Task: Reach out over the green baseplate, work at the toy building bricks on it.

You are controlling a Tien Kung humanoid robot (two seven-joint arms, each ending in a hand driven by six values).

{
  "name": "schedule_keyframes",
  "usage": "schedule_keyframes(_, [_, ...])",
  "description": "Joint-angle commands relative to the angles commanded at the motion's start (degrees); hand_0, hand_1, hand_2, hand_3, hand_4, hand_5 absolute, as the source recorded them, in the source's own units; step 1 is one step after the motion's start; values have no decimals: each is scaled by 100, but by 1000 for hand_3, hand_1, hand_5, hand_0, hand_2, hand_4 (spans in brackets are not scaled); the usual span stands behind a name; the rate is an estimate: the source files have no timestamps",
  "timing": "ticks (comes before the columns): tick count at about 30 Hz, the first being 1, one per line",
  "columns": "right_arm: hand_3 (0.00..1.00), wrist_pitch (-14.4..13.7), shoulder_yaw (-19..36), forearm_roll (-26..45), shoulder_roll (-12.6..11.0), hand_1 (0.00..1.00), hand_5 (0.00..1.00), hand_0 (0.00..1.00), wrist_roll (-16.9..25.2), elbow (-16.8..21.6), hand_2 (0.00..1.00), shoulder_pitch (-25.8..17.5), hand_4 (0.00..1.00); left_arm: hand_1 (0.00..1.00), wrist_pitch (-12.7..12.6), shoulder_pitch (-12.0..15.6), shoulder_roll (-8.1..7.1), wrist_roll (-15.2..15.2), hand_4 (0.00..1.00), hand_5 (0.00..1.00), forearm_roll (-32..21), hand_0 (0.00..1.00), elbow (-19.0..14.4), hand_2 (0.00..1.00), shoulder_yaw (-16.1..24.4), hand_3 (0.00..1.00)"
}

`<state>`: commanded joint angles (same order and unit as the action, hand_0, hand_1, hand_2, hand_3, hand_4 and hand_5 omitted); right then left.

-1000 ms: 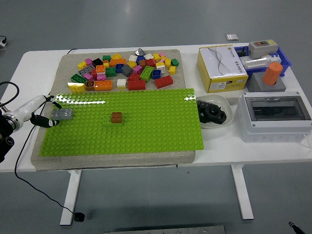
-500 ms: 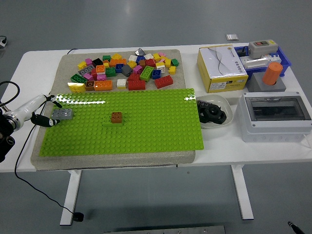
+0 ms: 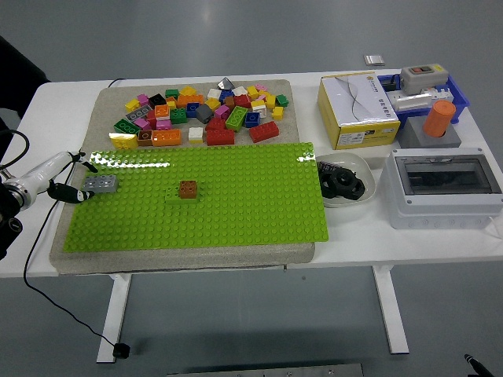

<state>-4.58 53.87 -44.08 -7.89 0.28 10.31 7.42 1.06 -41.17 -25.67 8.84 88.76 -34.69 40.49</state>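
The green baseplate lies on a grey mat at the table's front left. A grey brick sits near the plate's left edge. Further right, a brown brick is stacked on a small green brick. My left hand, white with dark fingertips, comes in from the left edge. Its fingers are spread just left of the grey brick, one above it and one below, and grasp nothing. My right hand is out of view but for a dark fingertip in the bottom right corner.
A heap of loose coloured bricks lies on the mat behind the plate. To the right stand a yellow box, a white bowl holding a black object, a grey switch box and an orange cylinder. A black cable hangs at the left.
A dark shape has come into the top left corner. My left hand and the bricks have barely moved.
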Motion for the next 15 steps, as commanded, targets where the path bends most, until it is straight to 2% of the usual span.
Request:
schedule_keyframes(4, [693, -5, 90, -33, 16, 589, 778, 695, -7, 0, 712, -41, 743, 998, 67, 189, -169, -88, 779, 2, 278, 998, -437, 998, 404, 694])
schedule_keyframes(9, [693, -13, 235, -108, 37, 590, 779, 694, -20, 0, 712, -114, 744, 998, 192, 742, -353, -226, 779, 2, 652, 998, -1170, 998, 1143, 687])
schedule_keyframes(12, [693, -16, 311, -156, 53, 590, 779, 694, -30, 0, 711, -159, 744, 998, 253, 1110, -336, -289, 781, 2, 718, 998, -1699, 998, 1672, 680])
schedule_keyframes(15, [693, -16, 391, -224, 73, 590, 779, 694, -44, 0, 711, -200, 744, 998, 309, 1510, -245, -344, 781, 2, 647, 998, -2248, 998, 2191, 680])
